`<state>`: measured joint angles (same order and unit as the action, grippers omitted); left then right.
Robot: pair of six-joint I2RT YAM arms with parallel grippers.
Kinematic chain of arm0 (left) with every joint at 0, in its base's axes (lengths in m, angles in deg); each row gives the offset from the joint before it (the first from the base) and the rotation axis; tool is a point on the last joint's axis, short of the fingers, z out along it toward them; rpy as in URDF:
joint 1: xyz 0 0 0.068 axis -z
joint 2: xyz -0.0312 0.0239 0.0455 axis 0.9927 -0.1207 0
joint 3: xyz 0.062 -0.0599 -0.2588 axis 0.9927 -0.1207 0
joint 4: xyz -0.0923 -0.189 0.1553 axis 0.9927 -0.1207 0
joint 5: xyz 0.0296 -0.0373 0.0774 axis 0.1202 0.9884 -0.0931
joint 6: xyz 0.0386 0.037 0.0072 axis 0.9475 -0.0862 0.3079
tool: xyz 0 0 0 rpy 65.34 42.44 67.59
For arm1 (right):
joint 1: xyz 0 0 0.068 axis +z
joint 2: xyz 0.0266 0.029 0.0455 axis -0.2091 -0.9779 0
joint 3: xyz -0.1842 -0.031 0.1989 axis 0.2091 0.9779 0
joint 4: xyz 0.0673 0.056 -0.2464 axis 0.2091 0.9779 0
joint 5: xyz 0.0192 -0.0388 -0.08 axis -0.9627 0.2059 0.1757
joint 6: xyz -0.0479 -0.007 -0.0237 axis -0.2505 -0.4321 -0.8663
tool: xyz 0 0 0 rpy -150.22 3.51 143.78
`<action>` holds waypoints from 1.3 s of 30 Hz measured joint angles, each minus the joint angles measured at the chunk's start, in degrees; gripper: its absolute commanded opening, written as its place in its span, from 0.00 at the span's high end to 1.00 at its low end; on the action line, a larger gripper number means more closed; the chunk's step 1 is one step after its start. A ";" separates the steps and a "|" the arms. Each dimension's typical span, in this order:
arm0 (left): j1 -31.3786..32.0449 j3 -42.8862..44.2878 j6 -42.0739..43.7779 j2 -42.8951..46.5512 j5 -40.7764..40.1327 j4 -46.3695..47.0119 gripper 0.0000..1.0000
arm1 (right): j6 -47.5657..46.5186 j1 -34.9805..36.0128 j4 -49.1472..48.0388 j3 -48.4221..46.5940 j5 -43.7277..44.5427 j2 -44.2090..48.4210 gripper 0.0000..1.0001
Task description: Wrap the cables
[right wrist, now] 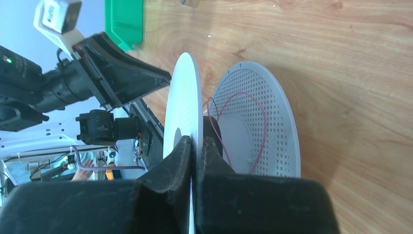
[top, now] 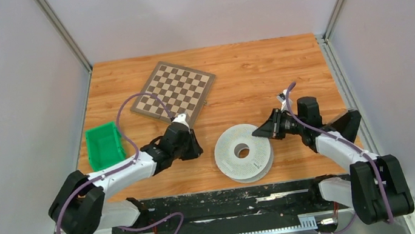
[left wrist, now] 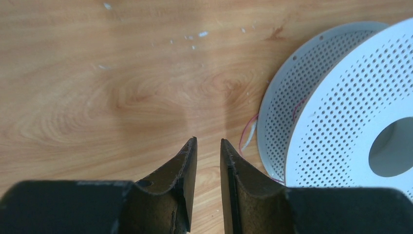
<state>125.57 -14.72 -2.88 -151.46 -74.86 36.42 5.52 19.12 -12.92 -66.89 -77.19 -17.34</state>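
Spool flange (right wrist: 185, 92) — inside right claw (right wrist: 197, 145)

Wood-grain table, plastic parts, mostly matt finishes.
The table (top: 259, 67) is light wood-grain, smooth with a faint sheen and a few pale flecks. The spool (left wrist: 341, 122) is white perforated plastic, matt. The left gripper (left wrist: 208, 146) has matt black fingers (left wrist: 185, 168), rough and scuffed pale along their edges. The green bin (top: 92, 151) looks like smooth plastic. The chessboard (top: 174, 92) is wood-toned and matt.
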 measured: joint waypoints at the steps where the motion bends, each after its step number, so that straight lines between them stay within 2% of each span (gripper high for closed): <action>1: 0.63 -0.52 -0.85 -0.42 0.15 0.35 0.70 | 0.42 0.00 -0.20 0.33 0.35 0.28 1.00; 9: 6.95 -3.15 -5.27 -4.17 0.22 4.81 0.70 | 2.27 0.02 -0.90 2.16 2.16 3.15 1.00; 15: 9.44 -4.33 -8.07 -7.76 -0.24 10.05 0.66 | 3.08 0.00 -1.27 3.50 3.28 4.96 1.00; 24: 12.28 -3.89 -17.22 -9.35 -2.08 11.26 0.66 | 3.72 -0.11 -1.25 4.33 4.24 6.88 1.00; 28: 13.27 -2.97 -22.10 -10.58 -2.29 10.75 0.62 | 4.35 -0.33 -1.33 5.07 5.16 8.35 1.00; 33: 15.80 -1.38 -27.67 -12.04 -3.43 8.72 0.69 | 5.40 -0.76 -1.95 6.84 7.13 12.22 1.00; 39: 16.90 0.46 -32.17 -14.69 -3.19 7.69 0.94 | 6.21 -0.81 -2.23 6.93 8.02 12.87 1.00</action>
<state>142.46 -14.26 -35.05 -166.15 -78.05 44.12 11.73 18.31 -15.15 -59.96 -69.17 -4.47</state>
